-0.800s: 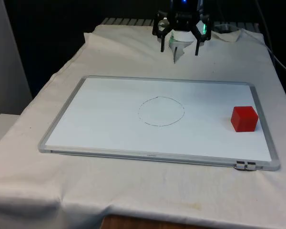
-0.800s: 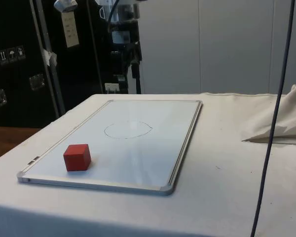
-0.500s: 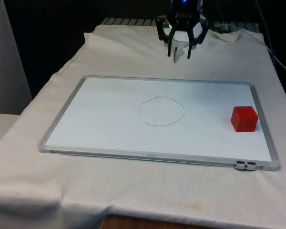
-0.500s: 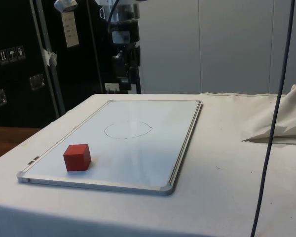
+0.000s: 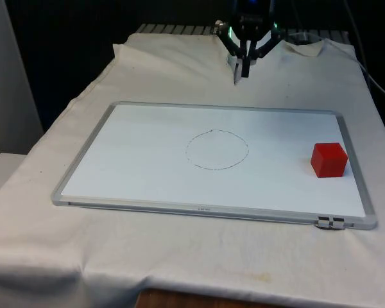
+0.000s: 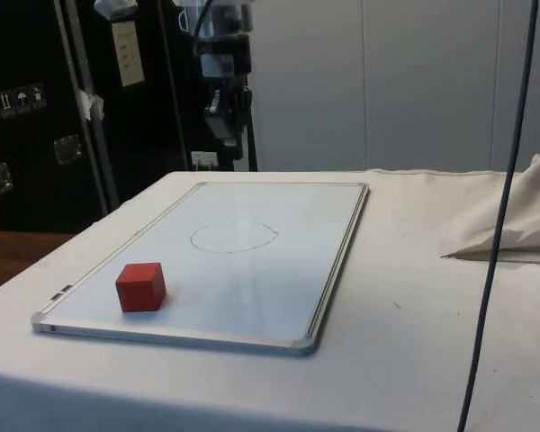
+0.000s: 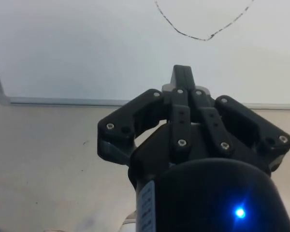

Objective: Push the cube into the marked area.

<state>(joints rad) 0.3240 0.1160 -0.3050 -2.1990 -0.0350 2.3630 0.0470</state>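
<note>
A red cube (image 5: pixel 328 159) sits on the whiteboard (image 5: pixel 147 154) near its edge at the front view's right; the side view has the cube (image 6: pixel 141 286) near the board's closest corner. A hand-drawn circle (image 5: pixel 217 149) marks the middle of the board (image 6: pixel 288 243), and part of that circle (image 7: pixel 203 29) shows in the wrist view. My black gripper (image 5: pixel 244 69) hangs shut above the cloth beyond the board's far edge, holding nothing. It appears again from the side (image 6: pixel 235 135) and from the wrist (image 7: pixel 181 77), fingers pressed together. Cube and gripper are far apart.
The whiteboard's metal frame (image 5: pixel 212 212) lies on a white cloth (image 5: pixel 64 256). Bunched cloth (image 6: pixel 513 220) rises at the table's side. A dark cable (image 6: pixel 504 207) hangs across the side view.
The gripper's fingers have come together from wide open to shut. The cube has not moved.
</note>
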